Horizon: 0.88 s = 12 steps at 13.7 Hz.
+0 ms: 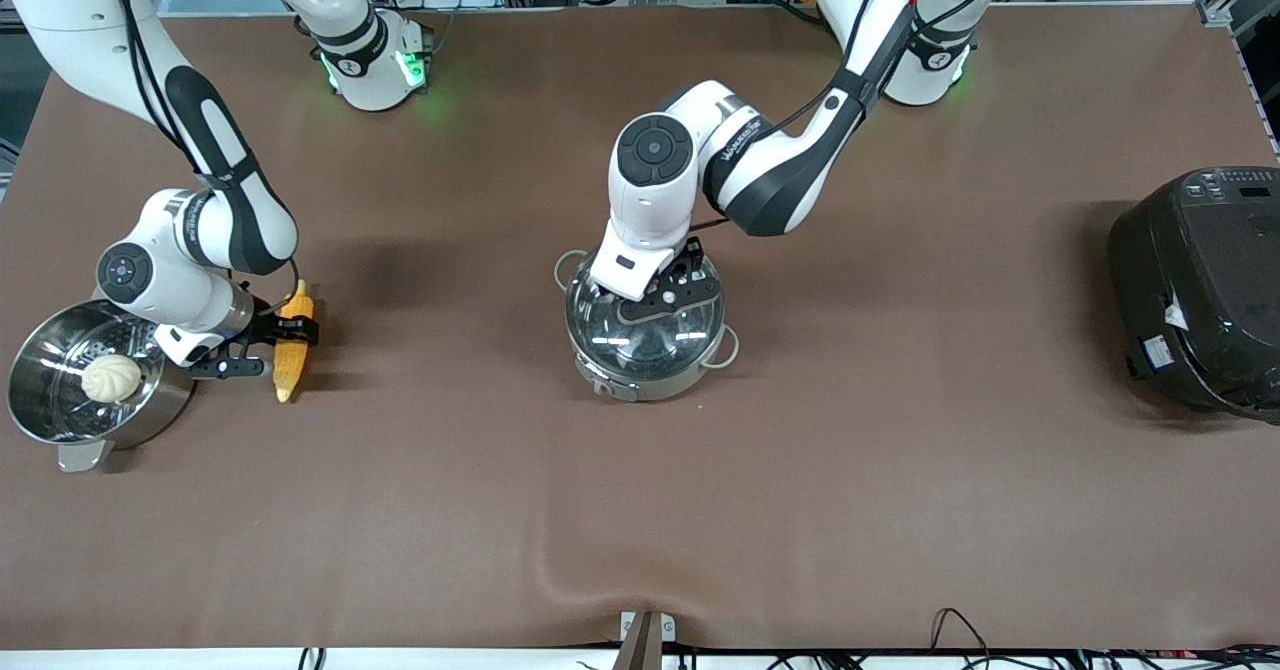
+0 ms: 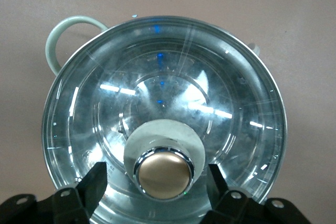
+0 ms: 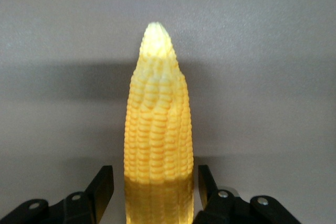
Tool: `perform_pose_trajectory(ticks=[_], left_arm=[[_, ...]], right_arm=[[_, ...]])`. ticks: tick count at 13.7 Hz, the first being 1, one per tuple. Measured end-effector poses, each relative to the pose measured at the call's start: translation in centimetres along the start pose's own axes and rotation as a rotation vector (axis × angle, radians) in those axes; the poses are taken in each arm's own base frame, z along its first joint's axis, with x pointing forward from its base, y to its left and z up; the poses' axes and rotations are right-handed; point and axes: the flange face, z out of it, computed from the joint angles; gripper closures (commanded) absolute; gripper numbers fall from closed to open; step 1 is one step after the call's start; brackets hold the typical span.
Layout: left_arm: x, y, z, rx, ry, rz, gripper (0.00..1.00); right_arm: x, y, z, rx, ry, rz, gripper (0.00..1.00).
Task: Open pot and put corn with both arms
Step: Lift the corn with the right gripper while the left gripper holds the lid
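The steel pot (image 1: pixel 645 370) stands mid-table with its glass lid (image 1: pixel 640 325) on. In the left wrist view the lid (image 2: pixel 163 93) fills the frame, with its tan knob (image 2: pixel 163 174) in the middle. My left gripper (image 1: pixel 672 285) is low over the lid, open, with its fingers (image 2: pixel 97 179) on either side of the knob and a gap on each side. The corn (image 1: pixel 293 345) lies on the table toward the right arm's end. My right gripper (image 1: pixel 290 332) is open astride it. The right wrist view shows the cob (image 3: pixel 157 135) between the fingers (image 3: pixel 102 184), not squeezed.
A steel steamer pot (image 1: pixel 40 405) holding a white bun (image 1: pixel 110 377) stands beside the corn, close to my right wrist. A large black cooker (image 1: pixel 1200 290) stands at the left arm's end. The brown mat (image 1: pixel 640 510) covers the table.
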Motion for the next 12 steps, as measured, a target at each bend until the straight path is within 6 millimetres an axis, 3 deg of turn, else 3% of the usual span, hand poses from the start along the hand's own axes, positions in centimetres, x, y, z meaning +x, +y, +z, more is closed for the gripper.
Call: perform_pose_trajectory(ticks=[5,6,8,9,12], left_arm=[[0.1,0.0,0.5,0.005,0.000,0.002,0.26],[0.1,0.0,0.5,0.005,0.000,0.002,0.30],[0.1,0.0,0.5,0.005,0.000,0.002,0.41],[0.1,0.1,0.5,0.003,0.001,0.003,0.50],[-0.1,0.3,0.3,-0.008,0.007,0.023,1.00]], right_arm=[[0.0,-0.1,-1.2,0.005,-0.018,0.002,0.93],[0.0,-0.2,-2.3,0.010,-0.032,0.001,0.97],[0.4,-1.2,-5.4,0.022,-0.047,0.008,0.95],[0.7,-2.4,-7.3,0.026,-0.059,0.016,0.95],[1.9,-7.6,-14.9,0.036,-0.130,0.049,0.94]])
